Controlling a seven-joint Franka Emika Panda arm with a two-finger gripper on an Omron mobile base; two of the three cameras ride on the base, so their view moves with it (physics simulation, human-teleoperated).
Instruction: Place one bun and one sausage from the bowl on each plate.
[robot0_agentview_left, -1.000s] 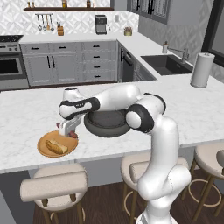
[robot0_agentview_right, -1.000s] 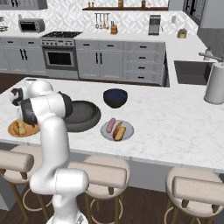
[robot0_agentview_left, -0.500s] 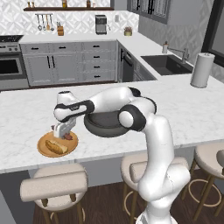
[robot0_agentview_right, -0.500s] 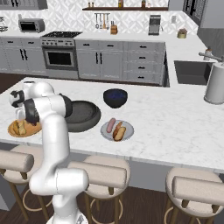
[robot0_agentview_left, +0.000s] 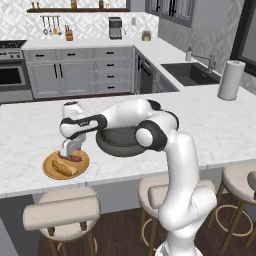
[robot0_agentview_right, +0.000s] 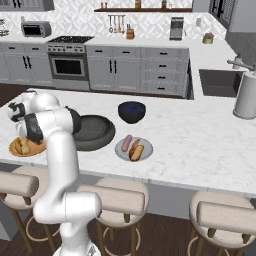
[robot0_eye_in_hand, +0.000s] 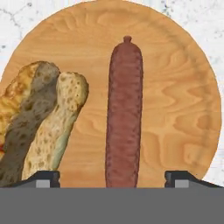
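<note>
The gripper (robot0_eye_in_hand: 113, 178) was open, holding nothing. The reddish sausage (robot0_eye_in_hand: 124, 113) lay on the wood plate (robot0_eye_in_hand: 175, 109) beside the bun (robot0_eye_in_hand: 43, 118). Lifting crookedly might roll it off.

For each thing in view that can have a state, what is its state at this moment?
claw: open, fingertips apart on either side of the reddish sausage
reddish sausage: lying on the wooden plate, not gripped
wooden plate: holds one bun and one sausage
bun: lying on the wooden plate beside the sausage
grey plate: holds a pink sausage and a bun
dark bowl: looks empty
</note>
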